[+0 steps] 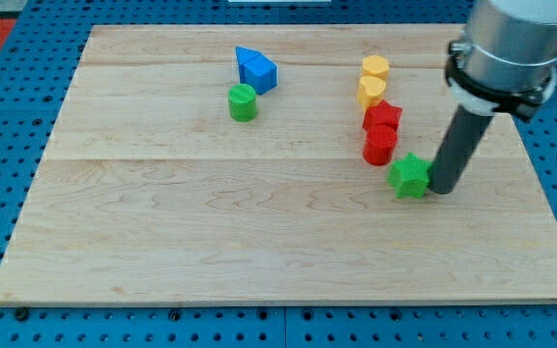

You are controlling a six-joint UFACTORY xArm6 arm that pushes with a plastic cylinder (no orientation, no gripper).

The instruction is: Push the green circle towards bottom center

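The green circle (pixel 243 101) stands in the upper middle of the wooden board (pixel 211 232), just below the two blue blocks. My tip (pixel 442 188) is far off at the view's right, touching or nearly touching the right side of the green star (pixel 410 176). The rod rises from there to the arm's grey body at the top right.
A blue triangle (pixel 246 59) and a blue block (pixel 260 73) sit touching above the green circle. A yellow hexagon (pixel 375 69) and a yellow heart (pixel 371 91) stand above two red blocks (pixel 382 118) (pixel 379 146), in a column above the green star.
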